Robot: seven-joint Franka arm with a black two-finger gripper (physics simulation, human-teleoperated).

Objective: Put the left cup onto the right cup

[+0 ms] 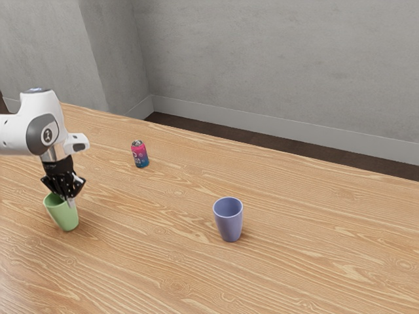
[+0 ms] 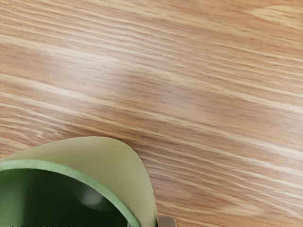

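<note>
Count: one green cup (image 1: 62, 213), one purple cup (image 1: 228, 220), one can (image 1: 139, 154). Gripper (image 1: 68, 201) set narrow, pinching the green cup's rim.

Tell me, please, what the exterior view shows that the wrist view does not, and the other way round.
Exterior view: the gripper at the green cup's rim, the purple cup standing apart toward the exterior view's right, and a pink-and-blue can farther back. Wrist view: the green cup's dark inside from just above. Shared: the green cup and the wooden table.
</note>
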